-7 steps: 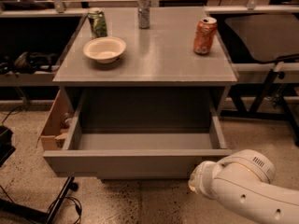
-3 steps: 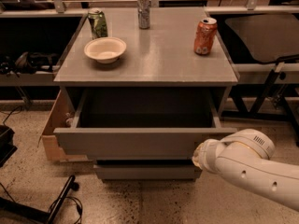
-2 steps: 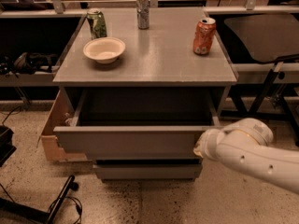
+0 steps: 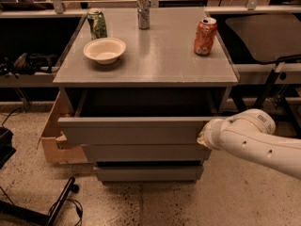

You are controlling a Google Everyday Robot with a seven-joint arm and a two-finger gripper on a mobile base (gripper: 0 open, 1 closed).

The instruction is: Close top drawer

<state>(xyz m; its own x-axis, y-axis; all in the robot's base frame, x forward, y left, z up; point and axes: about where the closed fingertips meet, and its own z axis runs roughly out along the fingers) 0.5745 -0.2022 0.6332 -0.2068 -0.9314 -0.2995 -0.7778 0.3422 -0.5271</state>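
1. Although it fills most of the scene, the grey cabinet (image 4: pixel 146 60) lies mostly to the left of the gripper and beyond it.
2. Its top drawer (image 4: pixel 134 132) stands partly out. The flat front runs leftward from the gripper, and the shallow box gapes just behind that front.
3. A white arm (image 4: pixel 254 140) reaches in from the lower right and ends at the gripper (image 4: pixel 205 134), which sits against the right end of the drawer front. Whether it is clenched or released I cannot tell.
4. Two lower drawer fronts (image 4: pixel 146 152) sit shut, below and left of the tool.
5. A cardboard box (image 4: pixel 51 140) leans well off to its left.
6. Up behind the tool on the cabinet top are a bowl (image 4: pixel 105 50), an orange can (image 4: pixel 205 36), a green can (image 4: pixel 97 24) and a silver can (image 4: pixel 144 11).
7. Judged from this, the closing push is about midway. The next move calls for steady, straight pressure back into the cabinet, because contact at one end could skew the drawer.
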